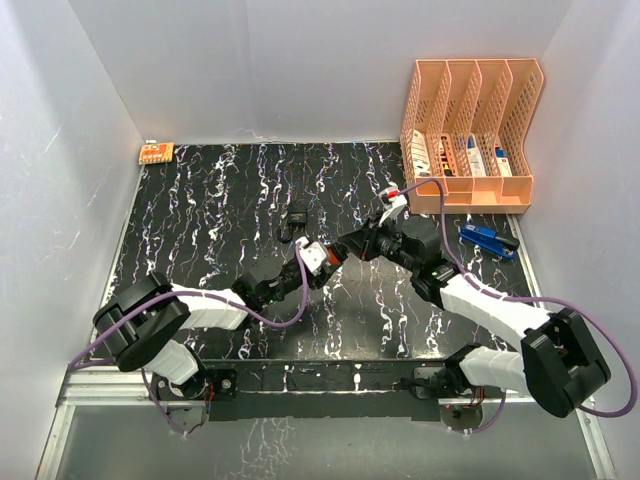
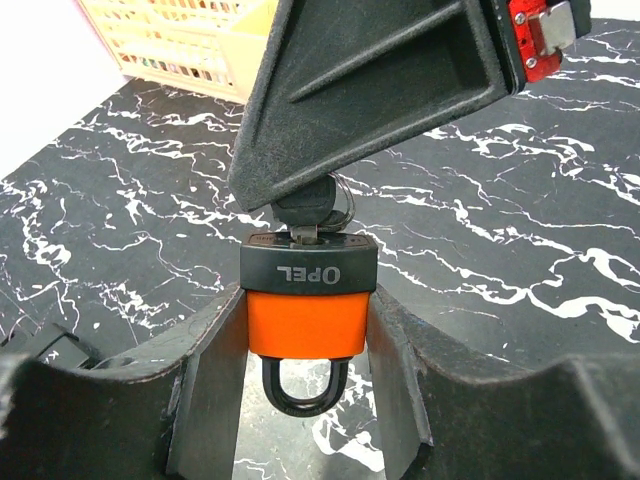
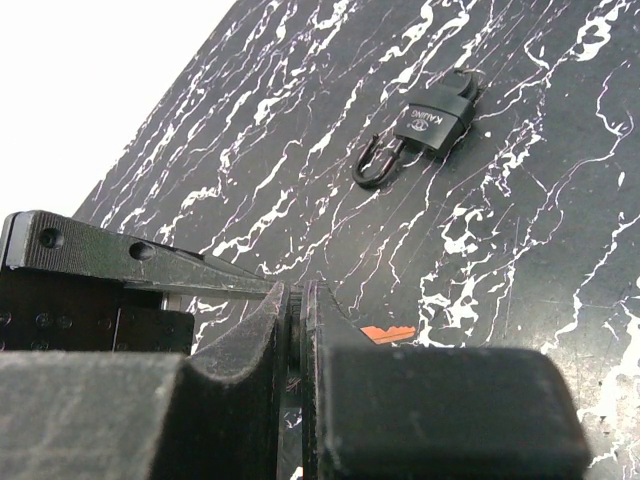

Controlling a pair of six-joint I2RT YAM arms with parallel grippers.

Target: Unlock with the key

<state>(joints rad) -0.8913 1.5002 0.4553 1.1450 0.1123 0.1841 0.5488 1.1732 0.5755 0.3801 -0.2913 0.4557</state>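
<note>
Table (image 1: 200,230): black marble, fills the centre of the top view. Peach file rack (image 1: 470,120) sits upper right, not involved.

Both arms meet mid-frame. Left pincer (image 1: 313,256) is clamped on the orange padlock (image 2: 305,310), held off the table. Its black keyway end faces the top of the left wrist frame, its shackle (image 2: 305,385) the bottom, and the shackle looks seated.

Right pincer (image 3: 296,310) is closed on the key (image 2: 303,212). The key comes in from above, with its blade in the keyway and in line with the lock's long axis.

My read is the next move is a twist about that axis by the right arm while the left braces. The risk is side load on the blade.

A spare black padlock (image 3: 420,135) lies on the table, upper right of the right wrist frame and well apart.
</note>
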